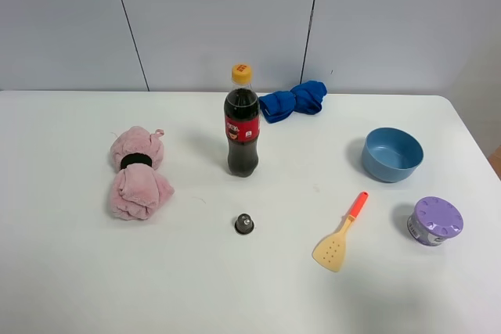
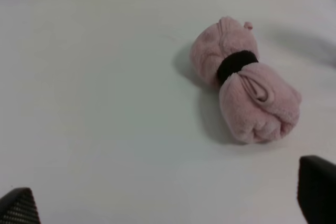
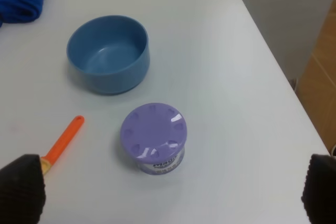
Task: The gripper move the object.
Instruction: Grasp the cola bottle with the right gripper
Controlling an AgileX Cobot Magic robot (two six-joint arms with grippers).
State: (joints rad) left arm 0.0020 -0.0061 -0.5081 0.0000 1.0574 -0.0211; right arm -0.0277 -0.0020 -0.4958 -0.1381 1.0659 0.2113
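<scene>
The cola bottle (image 1: 242, 127) stands upright near the middle of the white table (image 1: 70, 287), with dark liquid, a red label and a yellow-orange cap. It shows only in the exterior high view. Neither arm shows in that view. My left gripper (image 2: 167, 205) is open and empty, its black fingertips (image 2: 316, 198) spread wide over the table short of a pink rolled towel (image 2: 244, 82). My right gripper (image 3: 170, 190) is open and empty, its fingertips (image 3: 21, 188) spread wide near a purple-lidded can (image 3: 153, 136).
The pink towel (image 1: 138, 172) lies left of the bottle. A small black capsule (image 1: 244, 224) sits in front of it and a blue cloth (image 1: 293, 100) behind it. A blue bowl (image 1: 391, 153), an orange-handled spatula (image 1: 341, 234) and the purple can (image 1: 435, 220) are at the right.
</scene>
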